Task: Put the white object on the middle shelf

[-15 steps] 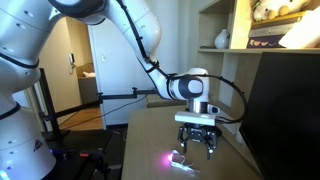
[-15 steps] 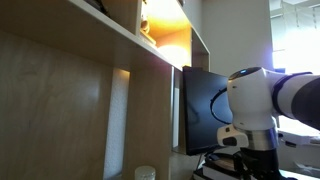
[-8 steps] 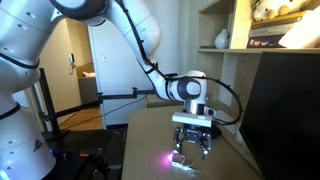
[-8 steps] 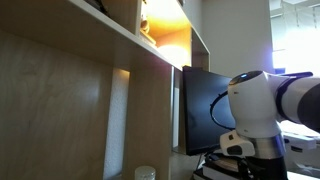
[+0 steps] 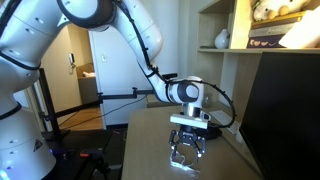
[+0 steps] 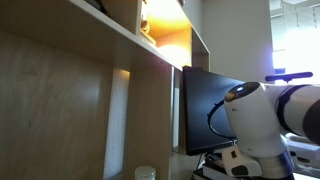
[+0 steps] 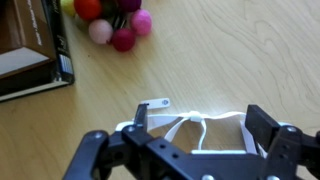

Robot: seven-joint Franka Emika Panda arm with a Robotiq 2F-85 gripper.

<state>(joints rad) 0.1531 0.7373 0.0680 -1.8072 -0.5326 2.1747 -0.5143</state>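
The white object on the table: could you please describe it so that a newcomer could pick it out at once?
Find the light wooden table under the robot arm, then the open gripper hanging just above it. The white object sits between the fingers: small, with thin looping strands and a little tab, unlike the coloured balls and the dark box farther away in the wrist view.

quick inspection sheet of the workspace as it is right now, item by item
surface: light wood table
job's things: white object lying on the table; middle shelf holds a white vase and books
clutter: coloured pompoms; black box
grippers: gripper open, straddling the white object, not closed on it
cables: black cable looping at the wrist
surroundings: dark monitor; door
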